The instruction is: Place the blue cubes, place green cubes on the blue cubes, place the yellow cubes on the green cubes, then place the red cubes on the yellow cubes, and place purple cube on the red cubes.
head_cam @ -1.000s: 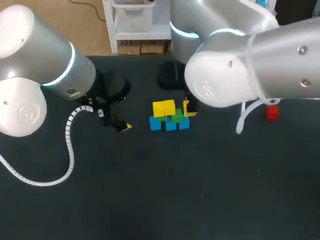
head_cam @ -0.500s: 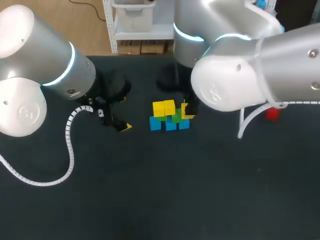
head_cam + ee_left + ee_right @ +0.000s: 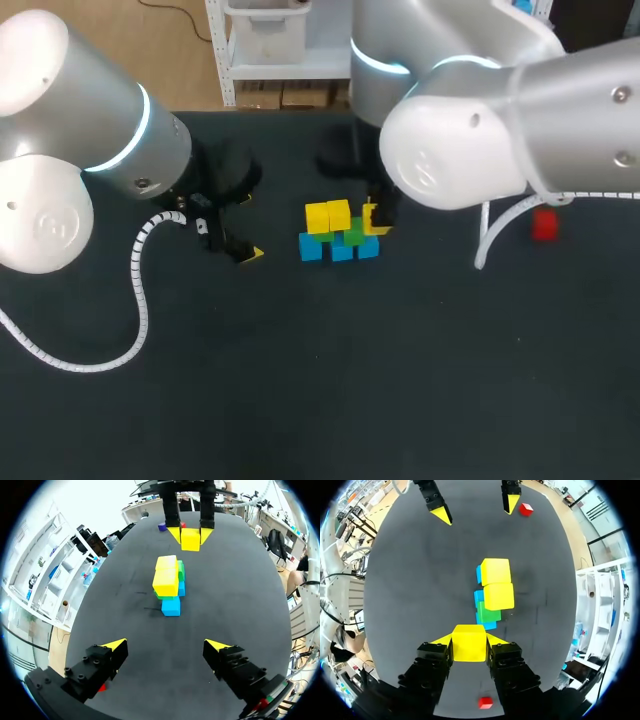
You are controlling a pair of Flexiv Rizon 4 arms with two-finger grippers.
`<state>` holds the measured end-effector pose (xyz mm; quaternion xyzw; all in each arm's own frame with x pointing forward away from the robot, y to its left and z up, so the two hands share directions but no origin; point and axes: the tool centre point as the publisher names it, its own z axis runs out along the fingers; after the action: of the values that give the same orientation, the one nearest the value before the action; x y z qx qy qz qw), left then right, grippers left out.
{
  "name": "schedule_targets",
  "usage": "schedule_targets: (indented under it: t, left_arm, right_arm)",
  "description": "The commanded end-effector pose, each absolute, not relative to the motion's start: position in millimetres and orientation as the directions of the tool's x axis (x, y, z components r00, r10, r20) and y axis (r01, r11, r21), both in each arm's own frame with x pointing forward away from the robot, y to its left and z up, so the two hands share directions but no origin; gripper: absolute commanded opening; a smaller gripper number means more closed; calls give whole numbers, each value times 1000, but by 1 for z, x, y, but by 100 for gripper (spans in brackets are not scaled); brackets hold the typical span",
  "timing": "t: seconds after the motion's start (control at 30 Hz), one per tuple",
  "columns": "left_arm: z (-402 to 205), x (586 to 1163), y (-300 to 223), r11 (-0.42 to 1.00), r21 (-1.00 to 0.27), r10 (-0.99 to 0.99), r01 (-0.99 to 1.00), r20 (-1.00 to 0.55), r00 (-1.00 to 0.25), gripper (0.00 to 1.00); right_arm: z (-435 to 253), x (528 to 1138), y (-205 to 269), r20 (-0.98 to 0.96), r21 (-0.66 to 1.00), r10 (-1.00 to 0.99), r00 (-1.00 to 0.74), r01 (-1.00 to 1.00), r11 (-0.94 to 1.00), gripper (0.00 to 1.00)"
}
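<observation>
A small stack stands mid-table: blue cubes (image 3: pixel 342 251) in a row at the base, green cubes (image 3: pixel 351 237) on them, and two yellow cubes (image 3: pixel 328 216) on top toward the left. Beside the stack's right end, level with its upper layers, my right gripper (image 3: pixel 469 641) is shut on a third yellow cube (image 3: pixel 469 642), also seen as the held yellow cube (image 3: pixel 190 538). Left of the stack my left gripper (image 3: pixel 166 645) stands open over bare table, nothing between its fingers. One red cube (image 3: pixel 544 226) lies at the far right. A purple cube (image 3: pixel 162 526) lies beyond the right gripper.
Another red cube (image 3: pixel 525 509) lies beside my left gripper (image 3: pixel 475 509), on the left side of the table. The left arm's white cable (image 3: pixel 140 290) loops over the table at the front left. My right arm's big elbow (image 3: pixel 450 150) hides the table behind the stack.
My right arm shifted a little and kept the held yellow cube beside the stack's right end. The left arm has kept still.
</observation>
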<state>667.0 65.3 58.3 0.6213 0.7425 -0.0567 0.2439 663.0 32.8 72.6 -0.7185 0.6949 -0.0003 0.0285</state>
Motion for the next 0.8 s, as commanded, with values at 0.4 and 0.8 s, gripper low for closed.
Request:
schedule_targets:
  t: [0.4,0.8]
  left_arm:
    - [58,668,67,218,217,894,952,-437,-105,100]
    - [58,668,67,218,217,894,952,-437,-105,100]
  right_arm:
    - [70,672,42,-35,-17,-998,50,-999,-50,0]
    - [65,675,43,-38,-1,-998,52,-999,-52,0]
